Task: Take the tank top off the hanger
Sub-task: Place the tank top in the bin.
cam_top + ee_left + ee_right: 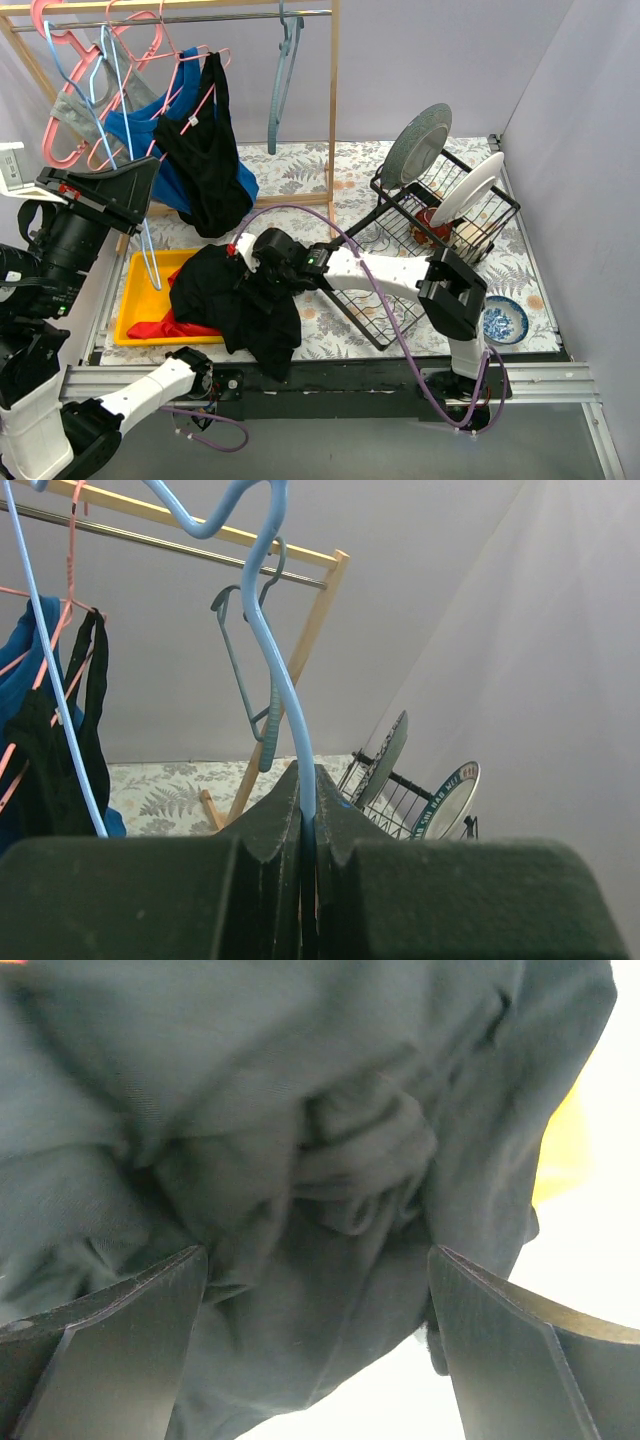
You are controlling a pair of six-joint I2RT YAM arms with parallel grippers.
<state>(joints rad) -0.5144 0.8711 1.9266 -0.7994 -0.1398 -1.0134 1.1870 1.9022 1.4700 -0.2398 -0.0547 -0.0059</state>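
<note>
A black tank top lies in a crumpled heap across the right rim of the yellow tray and onto the table. It hangs on no hanger. My right gripper stands open right over it, and the dark cloth fills the gap between the jaws of the right gripper. My left gripper is shut on the wire of a bare light blue hanger, which it holds up at the left near the rail. That light blue hanger slants down toward the tray.
A wooden clothes rack carries pink hangers, a teal hanger, another black top and a blue garment. A red cloth lies in the tray. At the right are a wire dish rack with plates and a blue bowl.
</note>
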